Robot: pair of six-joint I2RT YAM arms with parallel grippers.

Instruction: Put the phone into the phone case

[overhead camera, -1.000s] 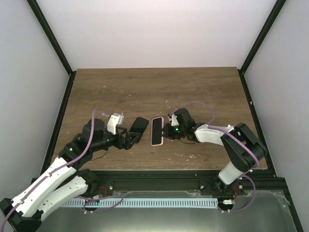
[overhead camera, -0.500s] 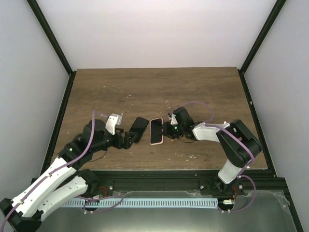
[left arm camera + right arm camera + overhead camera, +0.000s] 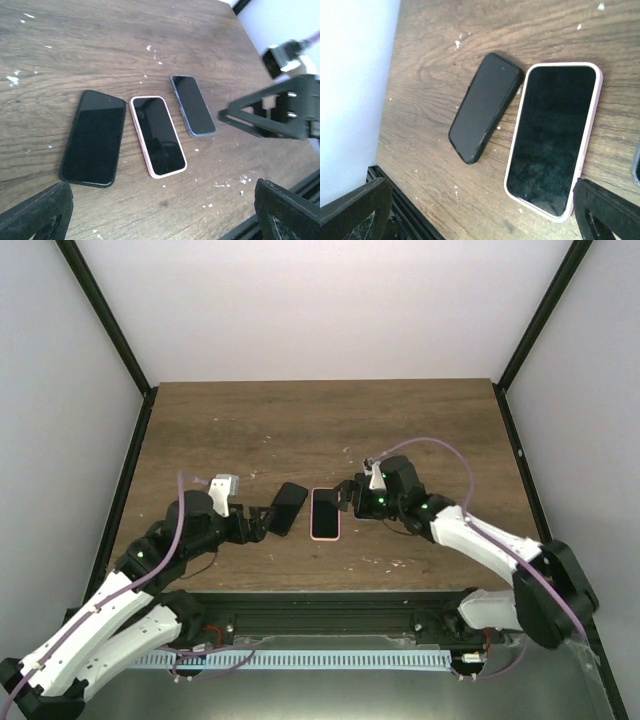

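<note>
Your phone lies screen-up inside the pink case, near the middle of the wood-grain counter's near edge. Its long axis runs from near edge to far edge. It looks seated, with the soft rim framing the glossy glass. Your right fingers stand wide apart and empty just right of it. They are nearer than the left fingers, also spread and empty, which sit beyond a black phone. A slim blue phone flanks the case's other side. Press down any rounded corner that sits proud.
</note>
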